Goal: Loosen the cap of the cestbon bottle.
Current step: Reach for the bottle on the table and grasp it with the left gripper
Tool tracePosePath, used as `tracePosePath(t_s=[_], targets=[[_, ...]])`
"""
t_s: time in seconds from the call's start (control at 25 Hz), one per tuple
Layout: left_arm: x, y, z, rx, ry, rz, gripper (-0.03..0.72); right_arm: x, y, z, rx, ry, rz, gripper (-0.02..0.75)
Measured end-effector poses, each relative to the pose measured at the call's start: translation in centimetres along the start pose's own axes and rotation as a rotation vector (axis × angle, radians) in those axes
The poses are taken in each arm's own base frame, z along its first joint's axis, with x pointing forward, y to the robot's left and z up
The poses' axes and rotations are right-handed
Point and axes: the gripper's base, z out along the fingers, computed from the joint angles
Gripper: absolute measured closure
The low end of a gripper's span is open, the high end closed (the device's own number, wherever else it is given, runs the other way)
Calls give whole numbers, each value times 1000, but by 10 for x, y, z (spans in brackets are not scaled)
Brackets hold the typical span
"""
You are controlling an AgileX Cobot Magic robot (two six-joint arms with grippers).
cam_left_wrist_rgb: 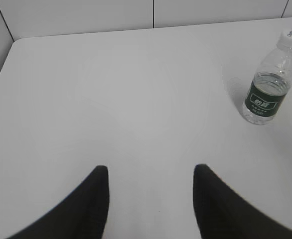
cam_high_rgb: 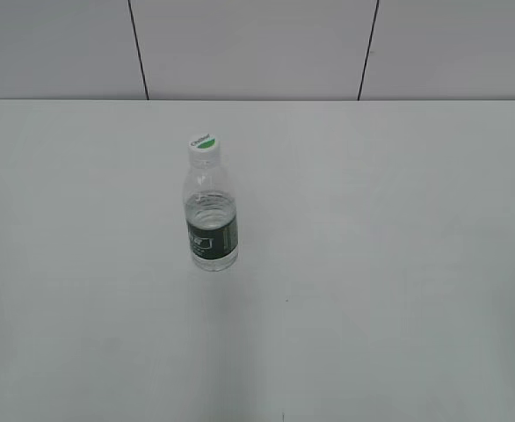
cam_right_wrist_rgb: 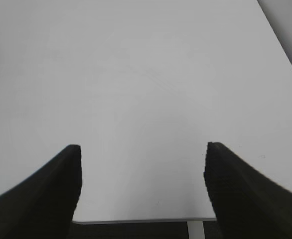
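The cestbon bottle (cam_high_rgb: 212,218) stands upright on the white table, left of the middle in the exterior view. Its white cap (cam_high_rgb: 204,146) with a green half-disc sits on the neck. The bottle also shows at the far right of the left wrist view (cam_left_wrist_rgb: 268,92), with the cap (cam_left_wrist_rgb: 291,38) on top. My left gripper (cam_left_wrist_rgb: 151,172) is open and empty, well short and left of the bottle. My right gripper (cam_right_wrist_rgb: 142,149) is open and empty over the table's near edge. The bottle is out of the right wrist view. Neither gripper shows in the exterior view.
The white table (cam_high_rgb: 372,264) runs back to a pale panelled wall (cam_high_rgb: 257,44). The table's near edge (cam_right_wrist_rgb: 141,219) shows between the right gripper's fingers, and its right edge (cam_right_wrist_rgb: 280,40) runs along the top right of that view.
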Motion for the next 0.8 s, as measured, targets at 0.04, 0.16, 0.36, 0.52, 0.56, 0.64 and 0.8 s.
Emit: tracePosePath(t_s=[0.04, 0.16, 0.36, 0.52, 0.56, 0.64, 0.8], targets=[[0, 0, 0, 0, 0, 0, 347, 0, 0, 0, 0, 0, 0, 150], [0, 0, 0, 0, 0, 0, 347, 0, 0, 0, 0, 0, 0, 150], [0, 0, 0, 0, 0, 0, 347, 0, 0, 0, 0, 0, 0, 150], [0, 0, 0, -3, -1, 2, 344, 0, 0, 0, 0, 0, 0, 150], [0, 0, 0, -4, -3, 2, 335, 0, 0, 0, 0, 0, 0, 150], [-4, 0, -2, -5, -40, 2, 288, 0, 0, 0, 0, -1, 0, 150], [-27, 1, -6, -16, -273, 4, 174, 0, 0, 0, 0, -1, 0, 150]])
